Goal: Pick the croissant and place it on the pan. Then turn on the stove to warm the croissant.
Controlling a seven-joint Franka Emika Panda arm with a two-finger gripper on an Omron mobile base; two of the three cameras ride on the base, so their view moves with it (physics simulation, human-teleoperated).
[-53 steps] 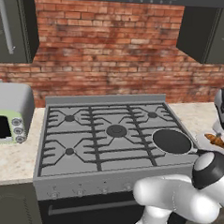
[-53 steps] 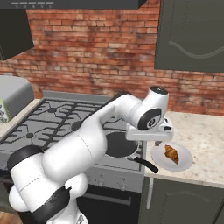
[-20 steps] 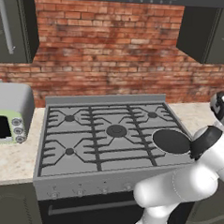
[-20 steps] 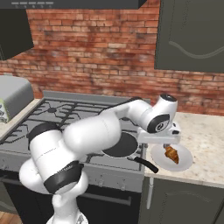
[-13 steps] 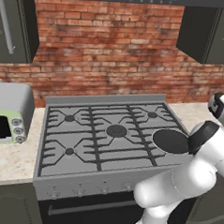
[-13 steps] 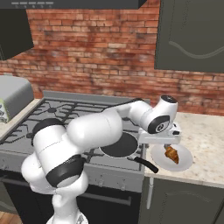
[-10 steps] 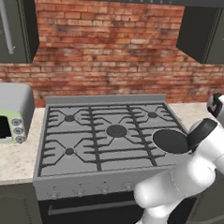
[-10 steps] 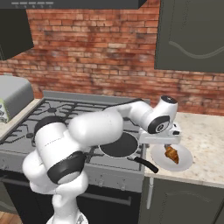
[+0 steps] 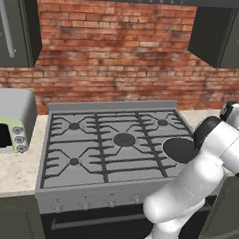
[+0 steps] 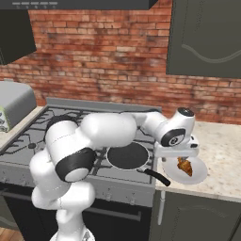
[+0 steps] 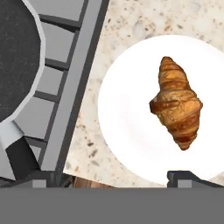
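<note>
While above croissant (image 11: 176,104), tool (image 10: 178,153) downward-pointing.

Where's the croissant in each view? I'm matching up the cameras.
Left base view: I can't find it; the arm covers that side.
Right base view: lower right, on the white plate, croissant.
Hand view: right of centre.
Shared landmark: the pan, left of the plate.

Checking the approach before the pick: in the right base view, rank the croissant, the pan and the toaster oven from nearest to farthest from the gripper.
1. Croissant, on the white plate just below the gripper.
2. Pan, on the stove's front right burner, beside the plate.
3. Toaster oven, at the far left edge of the counter.
</note>
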